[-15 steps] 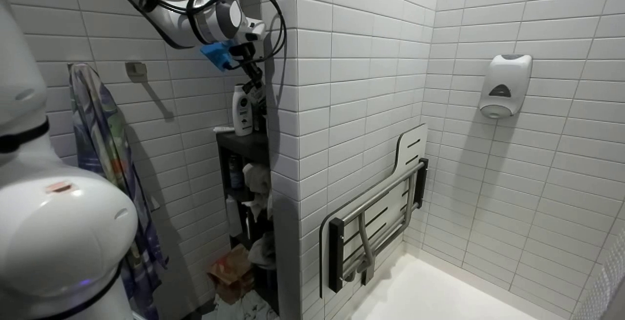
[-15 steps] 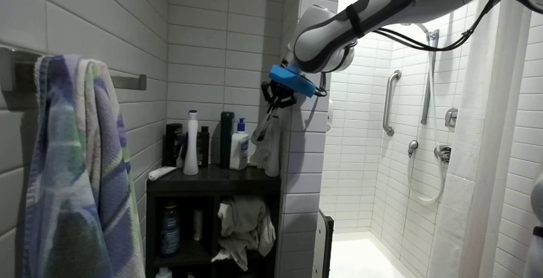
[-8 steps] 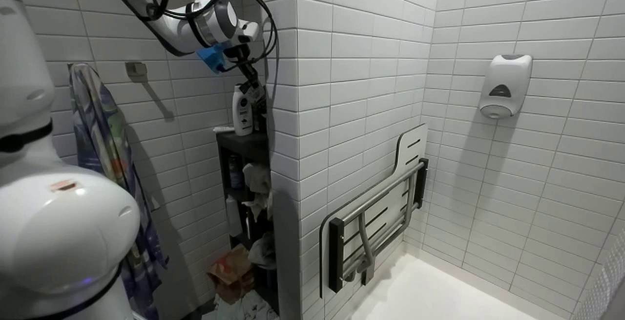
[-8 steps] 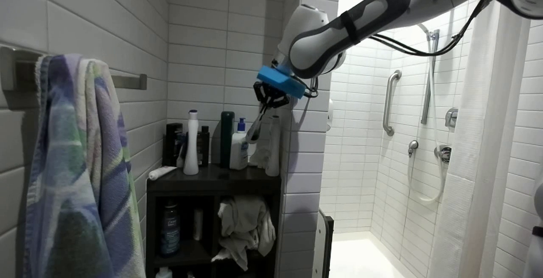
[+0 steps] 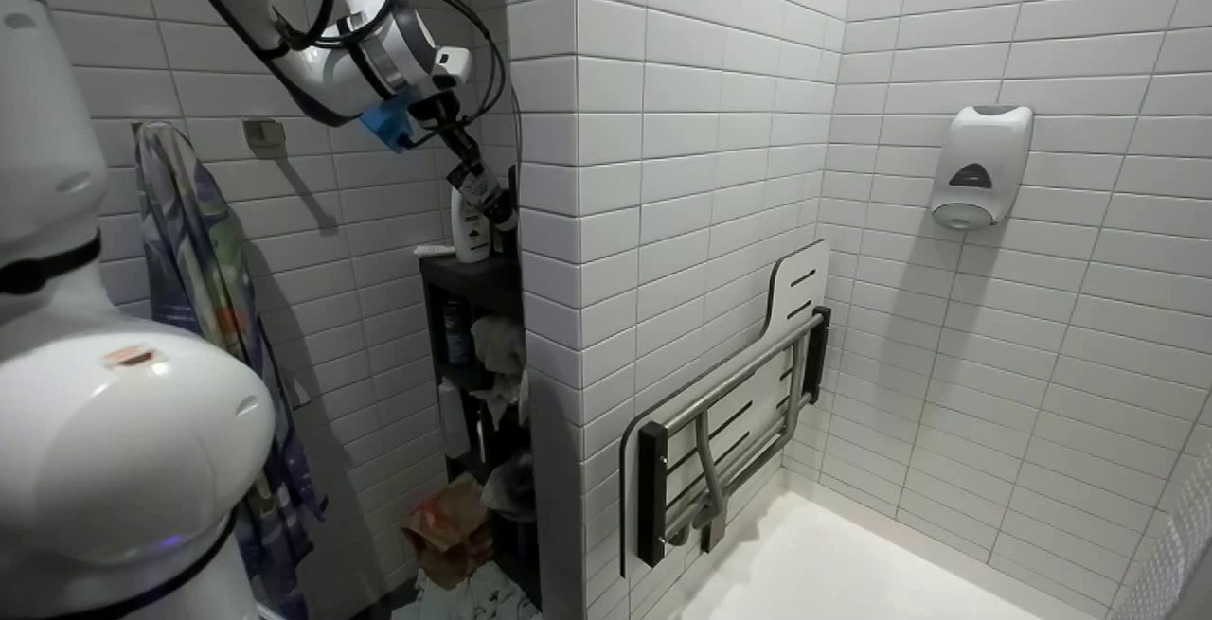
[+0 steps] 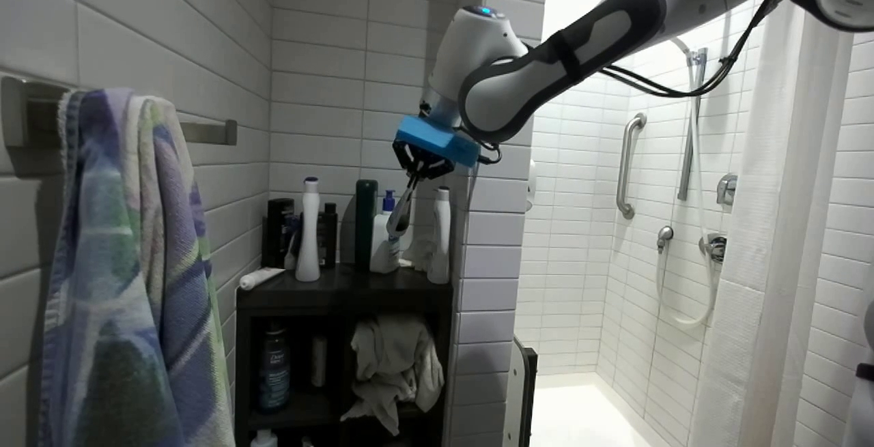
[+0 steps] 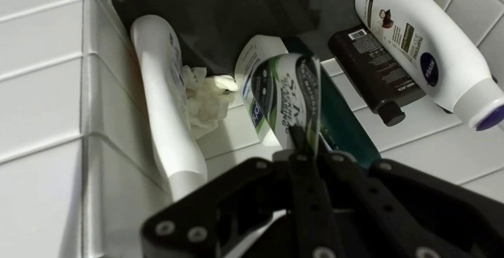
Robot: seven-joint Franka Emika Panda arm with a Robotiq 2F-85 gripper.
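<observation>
Find free room along the front edge of the shelf unit (image 6: 341, 295), between Nivea bottle (image 7: 417, 37) and tall white bottle (image 7: 161, 92). Note the gap between the latter and held tube (image 7: 291, 92). Treat as obstacles: pump bottle (image 6: 380, 249) and green bottle (image 6: 365, 225) toward the back edge, tiled pillar (image 6: 488, 263) along one side edge.

On the dark shelf (image 6: 341, 295), several bottles (image 6: 308, 239) stand upright and a white tube (image 6: 260, 278) lies flat.
</observation>
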